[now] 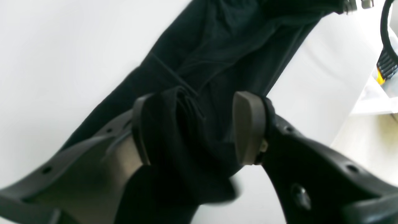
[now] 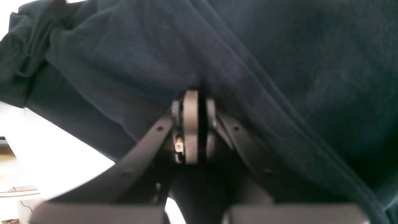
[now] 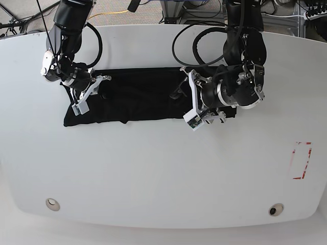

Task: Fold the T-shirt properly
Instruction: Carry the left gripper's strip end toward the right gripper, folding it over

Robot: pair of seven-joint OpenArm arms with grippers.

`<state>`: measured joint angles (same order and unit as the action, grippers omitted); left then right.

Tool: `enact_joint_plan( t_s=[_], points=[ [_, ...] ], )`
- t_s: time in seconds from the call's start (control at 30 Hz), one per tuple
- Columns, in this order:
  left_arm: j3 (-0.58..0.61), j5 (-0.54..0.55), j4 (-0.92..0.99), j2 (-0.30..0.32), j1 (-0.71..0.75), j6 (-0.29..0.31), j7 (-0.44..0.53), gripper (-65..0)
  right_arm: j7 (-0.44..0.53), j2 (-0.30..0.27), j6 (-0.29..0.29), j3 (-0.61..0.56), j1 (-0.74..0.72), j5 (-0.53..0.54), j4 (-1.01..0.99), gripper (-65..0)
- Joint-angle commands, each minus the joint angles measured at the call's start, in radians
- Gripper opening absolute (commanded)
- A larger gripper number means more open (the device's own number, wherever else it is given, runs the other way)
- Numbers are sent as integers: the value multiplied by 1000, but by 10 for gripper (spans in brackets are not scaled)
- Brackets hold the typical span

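T-shirt (image 3: 138,97) — black, lying as a long horizontal band across the upper half of the white table (image 3: 163,173), between the 2 arms. Left gripper (image 1: 192,130) — at the band's end, jaws parted, a bunched fold of fabric loose between the pads (image 1: 248,127). Right gripper (image 2: 194,124) — at the opposite end, jaws pressed together, pinching the cloth. Red-outlined rectangle (image 3: 301,161) — near the table's edge, well apart from the shirt.
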<state>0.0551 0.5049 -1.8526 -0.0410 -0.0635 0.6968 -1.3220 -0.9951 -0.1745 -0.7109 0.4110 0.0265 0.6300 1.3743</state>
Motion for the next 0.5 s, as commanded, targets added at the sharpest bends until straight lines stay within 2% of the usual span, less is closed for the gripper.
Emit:
enact_joint_plan(
  t_s=[0.0, 0.07, 0.2, 0.3, 0.47],
  points=[
    [-7, 16, -45, -20, -52, 1, -37, -307, -58, -4, 13, -4, -9, -63, 1, -617],
    [-11, 57, -72, -43, -58, 1, -74, -307, -58, -4, 13, -4, -9, -63, 1, -617],
    [-60, 125, -103, -41, -65, 1, -74, -311, -58, -6, 13, -4, -12, -63, 1, -617],
    [-131, 82, -95, -18, -72, 1, -74, -311, -58, -3, 13, -4, -30, -63, 3, -617],
    [-140, -10, -88, 62, -20, 1, -37, -311, -72, -3, 13, 2, -49, -51, 34, -617]
  ],
)
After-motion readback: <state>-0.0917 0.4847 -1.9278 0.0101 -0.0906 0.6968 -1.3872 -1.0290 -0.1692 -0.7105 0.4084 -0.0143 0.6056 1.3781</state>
